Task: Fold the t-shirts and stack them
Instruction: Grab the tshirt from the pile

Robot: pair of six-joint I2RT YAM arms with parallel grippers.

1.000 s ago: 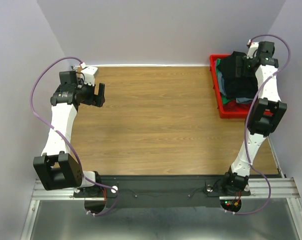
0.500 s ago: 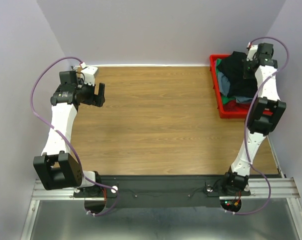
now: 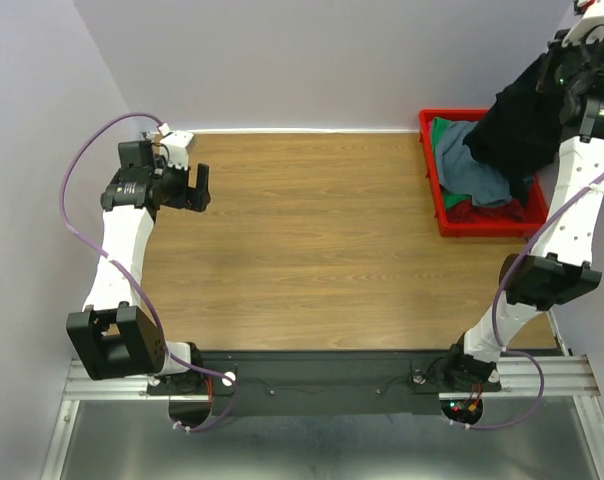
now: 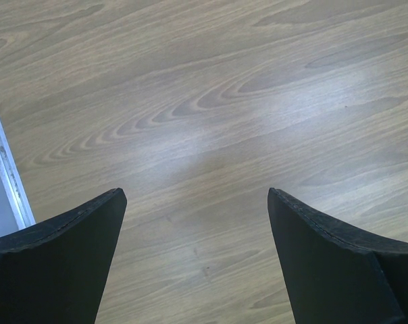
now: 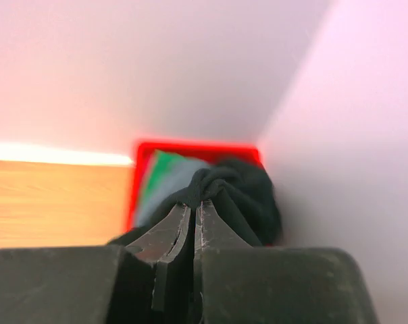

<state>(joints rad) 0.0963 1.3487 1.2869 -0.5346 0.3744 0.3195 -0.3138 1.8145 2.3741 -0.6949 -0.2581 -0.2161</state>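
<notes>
left gripper: fingers apart, empty, over table at 10 o'clock | step: getting first shirt out | black shirt: hangs over red bin at 2 o'clock, pinched tight by right gripper | next: carry to mid-table, spread flat

The wood-grain table runs from the black mounting rail at its near edge to the pale wall behind. A red plastic bin sits directly on it at the far right corner.
</notes>
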